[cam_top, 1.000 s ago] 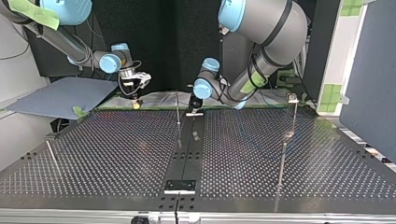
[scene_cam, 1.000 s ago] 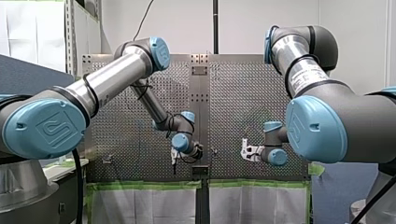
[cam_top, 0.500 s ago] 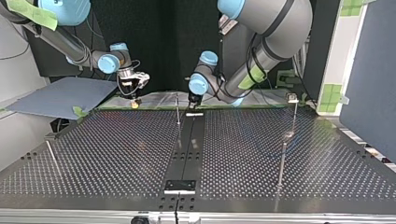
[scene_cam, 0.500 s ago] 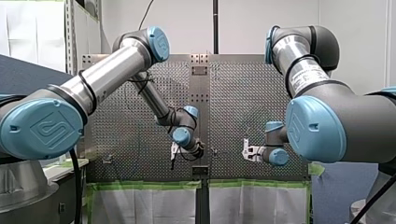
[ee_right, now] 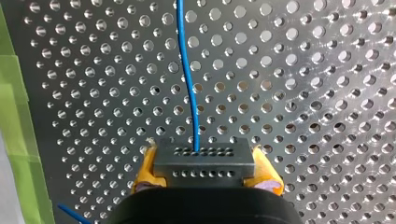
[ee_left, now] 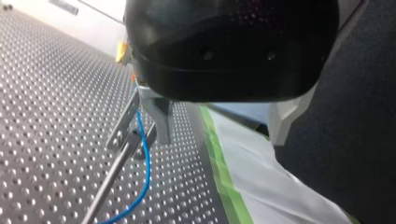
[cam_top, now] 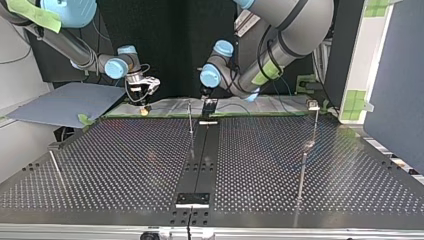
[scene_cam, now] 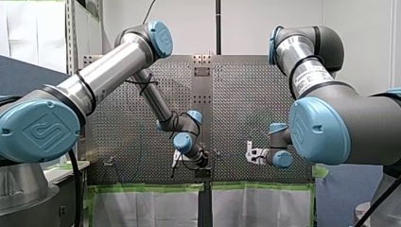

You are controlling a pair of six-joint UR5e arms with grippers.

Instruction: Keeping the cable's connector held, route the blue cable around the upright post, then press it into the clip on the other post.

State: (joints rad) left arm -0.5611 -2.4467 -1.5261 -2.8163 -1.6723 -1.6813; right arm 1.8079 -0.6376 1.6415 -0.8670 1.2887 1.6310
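My right tool (ee_right: 204, 173) pinches the dark grey rectangular connector block (ee_right: 203, 156) between its yellow pads (ee_right: 145, 170), one pad against each short end. The block is matte, with rows of small round holes in its faces. The thin, glossy blue cable (ee_right: 187, 70) leaves the block's upper row of holes. It runs ahead in a gentle wave over the silvery perforated metal tabletop (ee_right: 303, 93), apart from the strip of green tape (ee_right: 21, 116) lining the tabletop's edge on my arms' side.

My left tool (ee_left: 140, 135) hangs under its rounded, shiny black housing (ee_left: 233, 46), close above that same taped edge. Whether it is spread or pressed together I cannot tell. The blue cable runs past it and curves away over the tabletop, just beside a slim bright metal post (ee_left: 109, 182). Whether cable and post touch I cannot tell.

Seen from across the tabletop, both tools sit low at the taped edge. My left one is at the edge's middle, near the slim post. A second thin post with a small clip head (cam_top: 313, 105) stands near the corner on my left arm's side, well apart from both tools. A dark flat strip (cam_top: 202, 160) runs down the tabletop's middle. A blue-grey flat sheet (cam_top: 65, 102) lies off the tabletop, past the corner on my right arm's side.
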